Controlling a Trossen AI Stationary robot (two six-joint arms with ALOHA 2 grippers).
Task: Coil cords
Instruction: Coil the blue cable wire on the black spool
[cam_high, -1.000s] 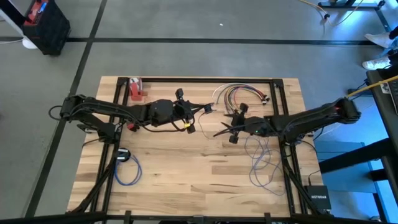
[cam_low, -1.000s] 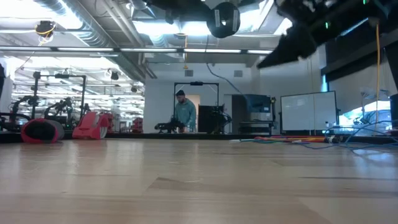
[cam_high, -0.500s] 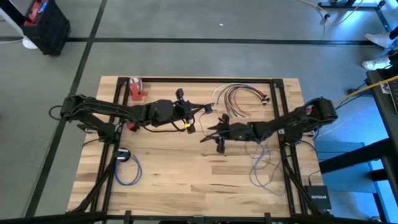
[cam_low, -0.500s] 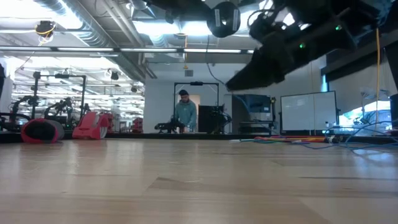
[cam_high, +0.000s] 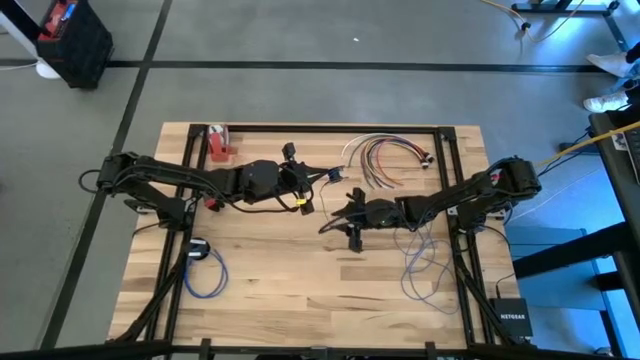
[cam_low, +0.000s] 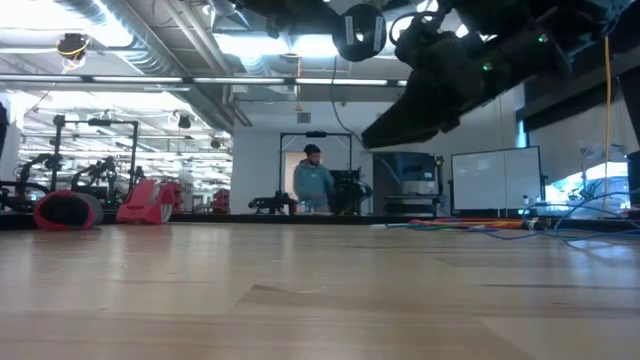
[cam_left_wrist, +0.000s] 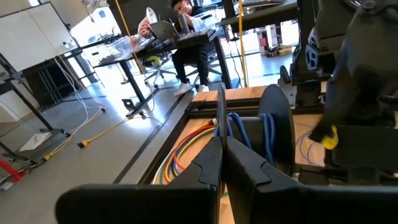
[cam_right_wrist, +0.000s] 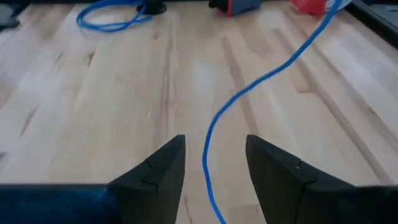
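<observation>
So the right gripper (cam_high: 335, 222) is sitting out over the middle of the table (cam_high: 280, 290) with its fingers part open, and in its own wrist view the blue cord (cam_right_wrist: 249, 93) runs right through the gap between the two fingers (cam_right_wrist: 158, 168). Nothing is clamped yet, the cord just passes between them.

The left gripper (cam_high: 335, 175) is up toward the far edge of the table from there, fingers pressed together. Its wrist view shows the two fingers meeting at the rim of a black spool wound with blue cord, but I can't tell for sure whether it's actually pinched.

Just beyond the left gripper, near the far edge, is the fan of loose cords (cam_high: 385, 155) in red, orange and white. More blue cord (cam_high: 420, 262) lies in loops toward the right edge of the table, and another blue coil (cam_high: 205, 272) sits way off by the left edge.

What I'd worry about:
- the cord is slack and free, so if the right gripper drifts sideways before closing, it slips out of the gap and the fingers close on air
- closing too low could jam the tips into the wood
- pulling hard with the loops still tangled near the right edge could drag the whole mess, maybe snag the arm itself
</observation>
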